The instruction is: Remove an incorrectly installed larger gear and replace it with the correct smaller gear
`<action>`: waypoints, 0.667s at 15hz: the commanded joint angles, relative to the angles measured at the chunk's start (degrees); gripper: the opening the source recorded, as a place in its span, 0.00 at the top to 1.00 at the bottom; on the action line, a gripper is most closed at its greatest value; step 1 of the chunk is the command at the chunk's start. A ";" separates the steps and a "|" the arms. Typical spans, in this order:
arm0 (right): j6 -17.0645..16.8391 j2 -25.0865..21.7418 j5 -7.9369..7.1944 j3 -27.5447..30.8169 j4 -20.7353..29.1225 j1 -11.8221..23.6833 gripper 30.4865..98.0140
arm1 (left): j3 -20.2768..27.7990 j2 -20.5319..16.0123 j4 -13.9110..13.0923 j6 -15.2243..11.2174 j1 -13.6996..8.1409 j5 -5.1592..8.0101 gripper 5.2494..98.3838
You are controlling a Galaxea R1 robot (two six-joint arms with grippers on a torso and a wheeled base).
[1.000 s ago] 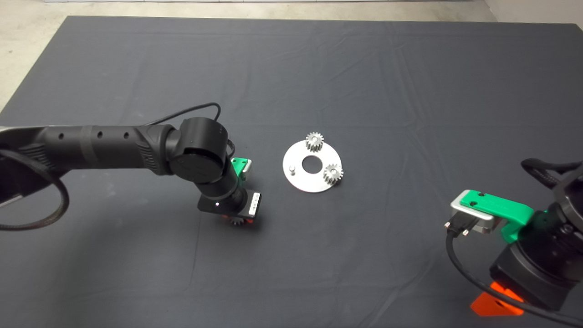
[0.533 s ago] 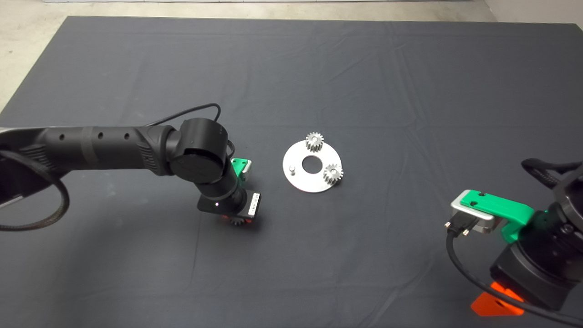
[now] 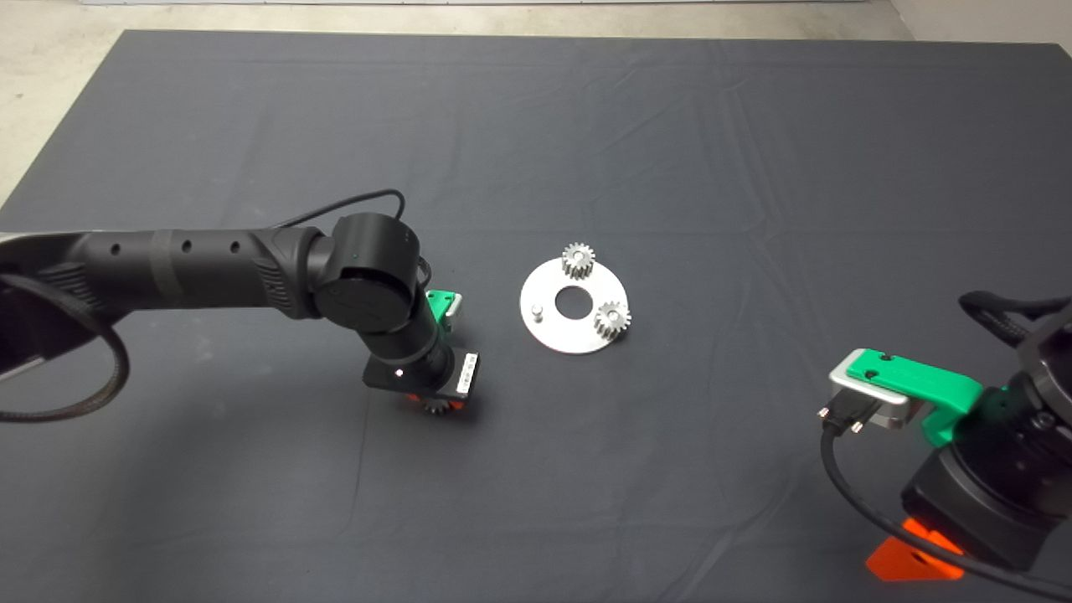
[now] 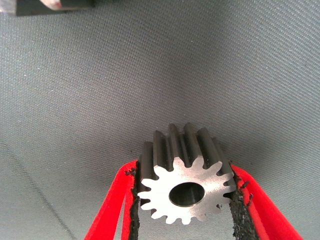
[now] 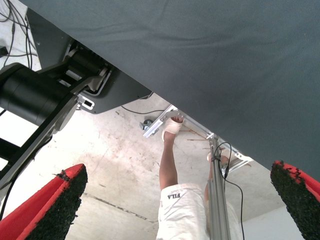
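Dark creased mat fills the frame; pale concrete floor upper left; left gripper clamps the smaller gear; right gripper parked lower right, fingers spread.

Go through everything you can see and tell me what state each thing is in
left claw: shut on the gear, low over the mat
gear: gripped between the pads, off the plate
round plate: flat on the mat, two small gears mounted, one peg bare
right claw: open, parked at the mat's edge
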 commanded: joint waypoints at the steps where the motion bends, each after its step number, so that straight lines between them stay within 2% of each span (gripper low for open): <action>1: 0.20 -0.32 -4.99 0.17 1.43 1.27 0.02 | 0.36 0.82 -2.96 0.11 -6.51 1.85 0.67; 3: 0.21 -0.32 -4.99 0.17 1.43 1.27 0.02 | 0.93 4.11 -5.10 -0.59 -11.65 1.85 0.67; 5: 0.28 -0.32 -4.99 0.17 1.43 1.27 0.02 | 0.67 7.73 -7.05 -1.35 -14.78 1.76 0.67; 7: 0.29 -0.32 -4.90 0.17 1.43 1.27 0.02 | 0.23 9.74 -7.05 -1.82 -15.00 1.68 0.67; 10: 0.29 -0.32 -4.90 0.17 1.43 1.27 0.02 | -2.12 10.43 -7.05 -2.88 -14.91 0.46 0.68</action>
